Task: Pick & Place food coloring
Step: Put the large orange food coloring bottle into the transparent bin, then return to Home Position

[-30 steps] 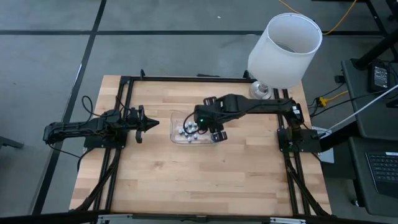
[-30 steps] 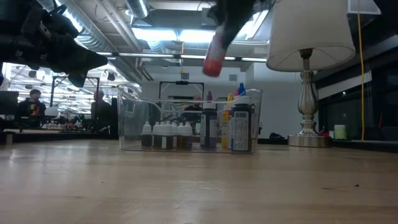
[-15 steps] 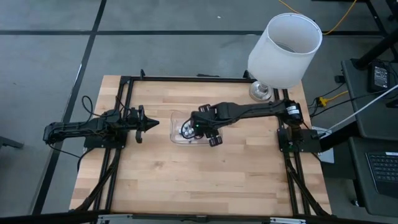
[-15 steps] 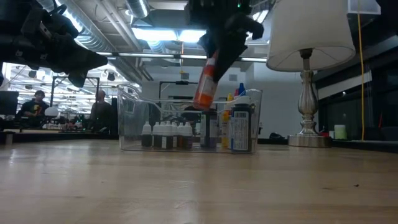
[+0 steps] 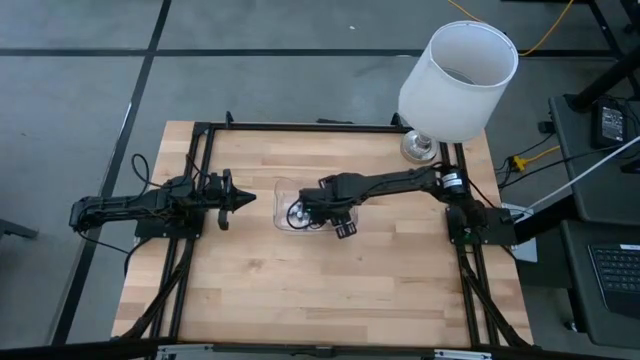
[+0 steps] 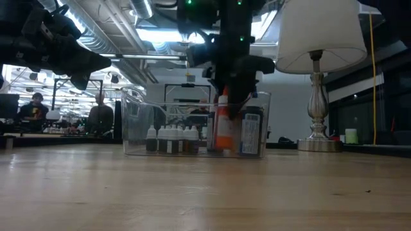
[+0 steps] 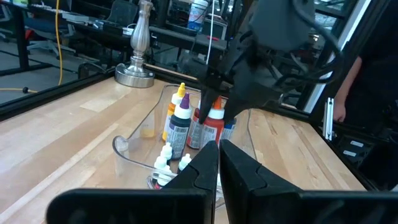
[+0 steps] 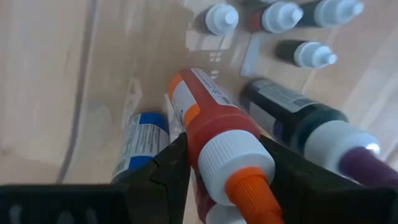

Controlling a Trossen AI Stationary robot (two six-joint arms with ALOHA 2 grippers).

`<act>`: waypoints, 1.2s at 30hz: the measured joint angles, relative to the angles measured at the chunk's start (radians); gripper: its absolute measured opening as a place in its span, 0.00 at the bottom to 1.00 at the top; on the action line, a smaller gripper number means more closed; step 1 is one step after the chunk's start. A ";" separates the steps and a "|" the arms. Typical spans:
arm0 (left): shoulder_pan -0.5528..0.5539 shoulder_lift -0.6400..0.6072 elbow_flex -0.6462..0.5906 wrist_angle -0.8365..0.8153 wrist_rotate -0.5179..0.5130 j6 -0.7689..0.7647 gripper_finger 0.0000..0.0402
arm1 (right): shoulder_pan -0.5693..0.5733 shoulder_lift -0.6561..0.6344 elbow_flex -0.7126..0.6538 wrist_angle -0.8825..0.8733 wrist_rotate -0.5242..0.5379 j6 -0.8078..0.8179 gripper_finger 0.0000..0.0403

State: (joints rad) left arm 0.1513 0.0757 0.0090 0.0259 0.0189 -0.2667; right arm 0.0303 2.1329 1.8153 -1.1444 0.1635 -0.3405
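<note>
A clear plastic bin (image 6: 192, 128) stands mid-table, also in the high view (image 5: 290, 212). In it stand several tiny dark bottles with pale caps (image 6: 170, 138), also in the right wrist view (image 8: 280, 15), and a few taller bottles (image 6: 249, 131). My right gripper (image 8: 227, 171) reaches down into the bin (image 5: 322, 208), shut on an orange-red bottle (image 6: 223, 128) with a white cap and orange tip. My left gripper (image 5: 242, 199) is shut and empty, level above the table just left of the bin; its fingers (image 7: 219, 165) point at it. My right gripper pinches the orange-red bottle's upper body just below its white cap (image 8: 214, 134) between its two fingers (image 8: 166, 163). The fingers come from above, pointing down. The bottle stands upright inside the bin, its base (image 6: 223, 148) at floor level; whether it touches the floor I cannot tell.
A lamp with a white shade (image 5: 458, 66) and silver base (image 6: 316, 142) stands at the table's far right corner. A dark frame (image 5: 200, 140) runs along the table's edges. People (image 6: 32, 106) sit in the room beyond the table.
My right gripper has come down into the bin, with the orange-red bottle. The bottle was tilted and high above the bin; it now stands upright among the other bottles.
</note>
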 joint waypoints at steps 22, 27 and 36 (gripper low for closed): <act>0.000 0.000 0.000 0.000 0.000 0.000 0.02 | 0.000 0.017 0.016 -0.010 0.039 -0.001 0.44; 0.000 0.000 0.000 0.000 0.000 0.000 0.03 | 0.000 0.017 0.016 -0.009 0.039 -0.001 0.52; 0.000 0.000 0.000 0.000 0.000 0.000 0.03 | 0.000 0.016 0.093 -0.057 0.058 0.018 0.59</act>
State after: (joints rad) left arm 0.1513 0.0757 0.0090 0.0257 0.0189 -0.2665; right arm 0.0299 2.1490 1.9080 -1.2014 0.2218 -0.3222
